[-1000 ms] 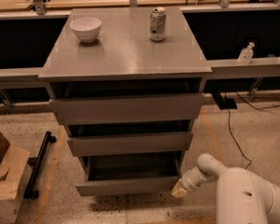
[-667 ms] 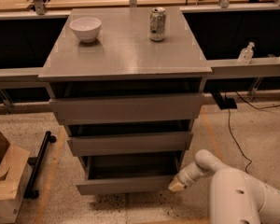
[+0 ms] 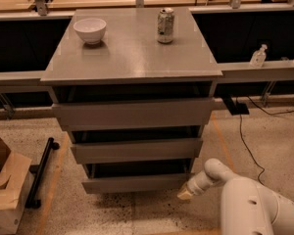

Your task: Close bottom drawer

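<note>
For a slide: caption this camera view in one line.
Gripper at the right front corner of the open bottom drawer; bowl and can on top.

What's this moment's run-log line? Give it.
task: close bottom drawer | drawer: part open | gripper: at drawer front's right end | contact: unclear

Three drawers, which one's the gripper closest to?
The bottom drawer, lowest of the three. The gripper sits by its front corner, well below the other two.
</note>
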You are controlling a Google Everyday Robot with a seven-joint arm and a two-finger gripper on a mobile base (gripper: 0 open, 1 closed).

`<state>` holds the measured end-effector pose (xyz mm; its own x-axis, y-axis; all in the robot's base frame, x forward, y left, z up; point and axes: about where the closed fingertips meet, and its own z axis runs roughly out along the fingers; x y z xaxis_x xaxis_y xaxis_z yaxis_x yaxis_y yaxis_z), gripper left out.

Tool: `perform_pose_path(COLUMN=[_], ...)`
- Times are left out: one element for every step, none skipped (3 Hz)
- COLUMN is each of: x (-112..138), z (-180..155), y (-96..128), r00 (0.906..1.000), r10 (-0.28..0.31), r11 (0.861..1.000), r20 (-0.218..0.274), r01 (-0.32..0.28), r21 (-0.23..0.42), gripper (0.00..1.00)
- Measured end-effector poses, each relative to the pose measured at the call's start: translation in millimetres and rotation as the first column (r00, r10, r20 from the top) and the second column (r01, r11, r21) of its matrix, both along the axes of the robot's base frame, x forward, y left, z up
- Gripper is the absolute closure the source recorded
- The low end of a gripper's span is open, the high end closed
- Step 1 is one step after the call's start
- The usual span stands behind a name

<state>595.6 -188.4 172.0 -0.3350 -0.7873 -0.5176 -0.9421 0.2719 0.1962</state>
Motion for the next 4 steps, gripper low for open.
perform_pose_path(x=[2,50,53,96], z=[-18,-20,-19,6], y=[17,32,33,32], r00=[0.9997,0.9911,0.9896,0.9708], r10=[0.006,0.010,0.011,0.018], r11=[1.000,0.997,0.997,0.997], r20=[0.025,0.133,0.143,0.239], r01=[-0.007,-0.019,-0.022,-0.036], r21=[0.023,0.073,0.076,0.069], gripper=[1.00,1.00,1.00,1.00])
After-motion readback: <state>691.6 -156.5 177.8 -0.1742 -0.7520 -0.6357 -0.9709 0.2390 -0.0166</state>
